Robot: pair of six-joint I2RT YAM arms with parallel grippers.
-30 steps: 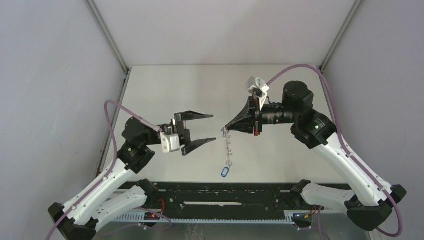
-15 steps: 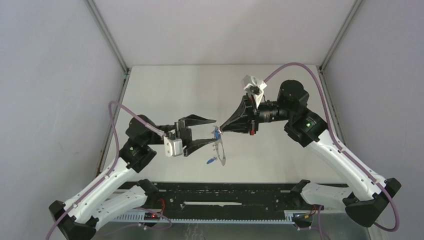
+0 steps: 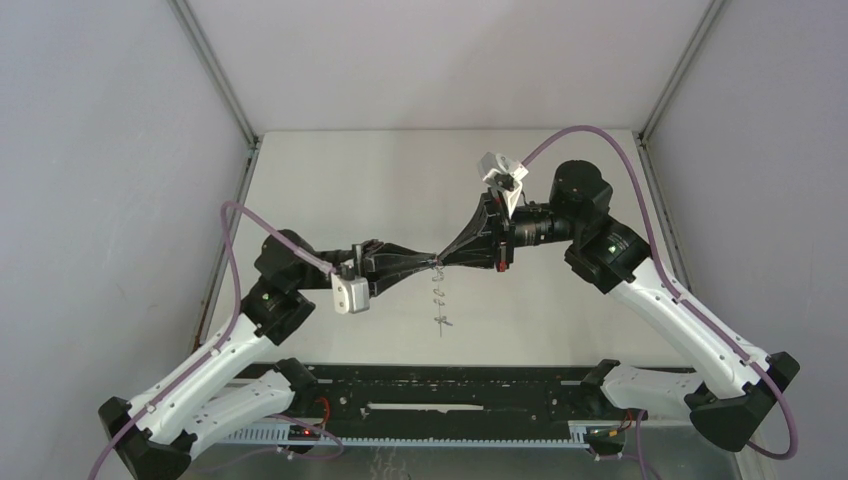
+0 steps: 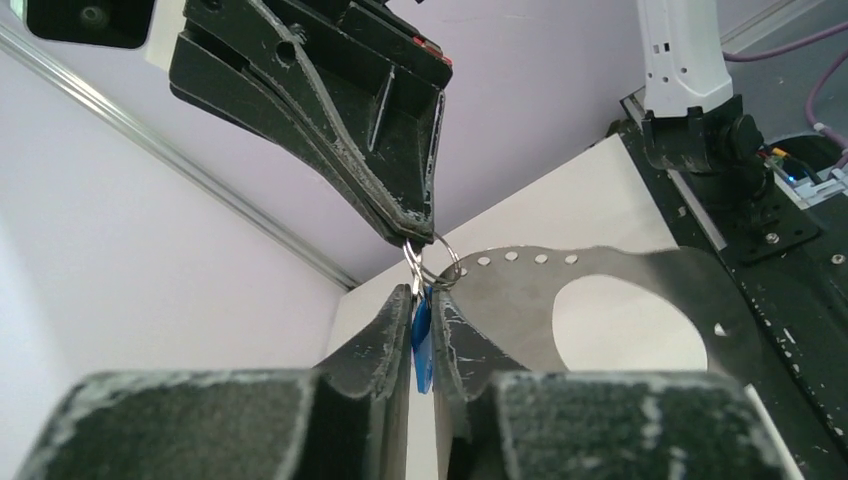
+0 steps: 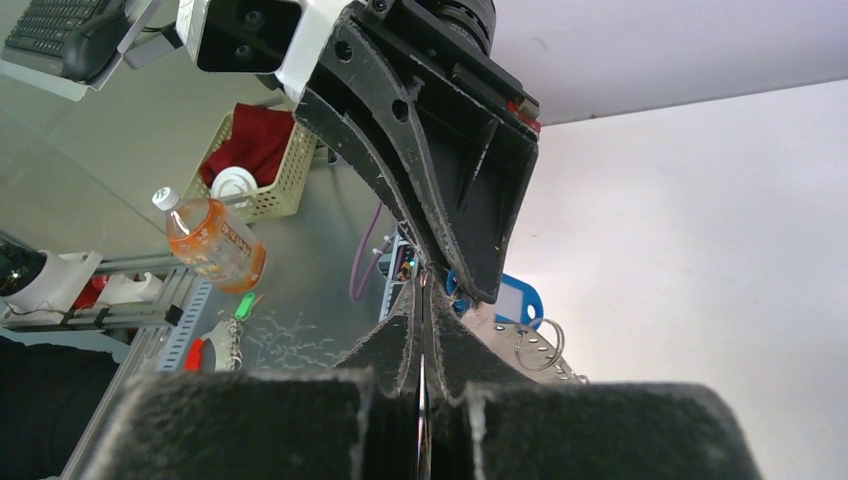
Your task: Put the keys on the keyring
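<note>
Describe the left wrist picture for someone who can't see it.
The left gripper, at the bottom, grips a blue plastic key tag between its black fingers. From above, the right gripper pinches a small wire ring just over the tag, at the rim of a flat grey metal hoop pierced with holes.

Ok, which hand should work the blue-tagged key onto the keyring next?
Left, probably. The left hand is closed around the blue tag beside the rim of the keyring, while the right hand is shut on that keyring, holding it up.
</note>
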